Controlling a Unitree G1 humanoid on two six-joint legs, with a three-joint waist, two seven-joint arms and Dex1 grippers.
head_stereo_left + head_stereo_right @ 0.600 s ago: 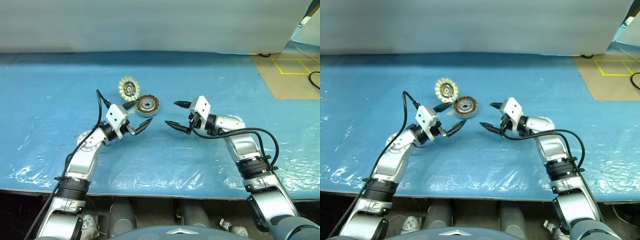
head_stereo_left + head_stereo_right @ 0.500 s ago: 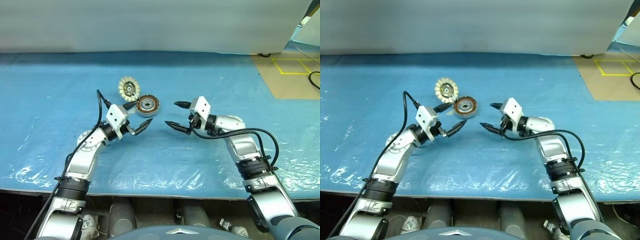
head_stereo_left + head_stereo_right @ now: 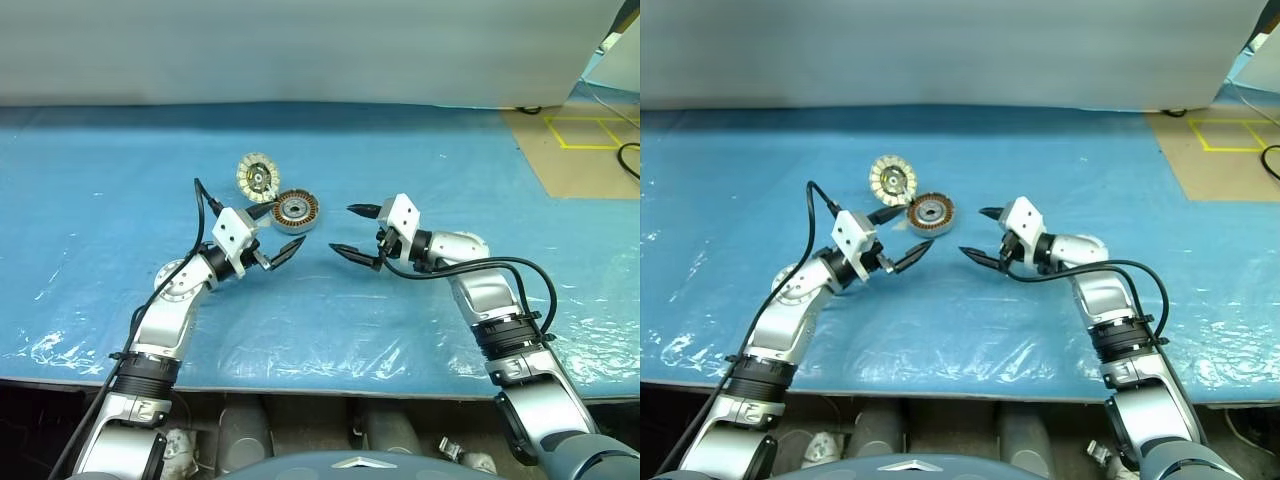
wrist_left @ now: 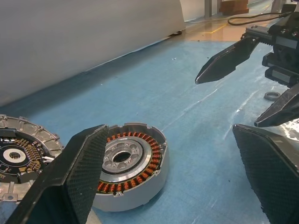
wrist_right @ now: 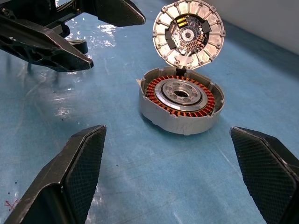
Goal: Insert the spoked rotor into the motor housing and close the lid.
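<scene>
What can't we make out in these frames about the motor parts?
- Motor housing: whether the spoked rotor is fully seated; the housing wall hides the rotor's underside.
- Lid: in the left wrist view, partly cut off by the frame edge and covered by a left tool finger.
- Lid-housing joint: too small in the head views.

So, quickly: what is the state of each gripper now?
Left gripper: open, holding nothing.
Right gripper: open, holding nothing.

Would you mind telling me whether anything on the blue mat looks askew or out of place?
The motor housing has the spoked rotor inside. Its round lid is off, tilted up and touching the housing's rim. Nothing looks spilled or damaged.
</scene>
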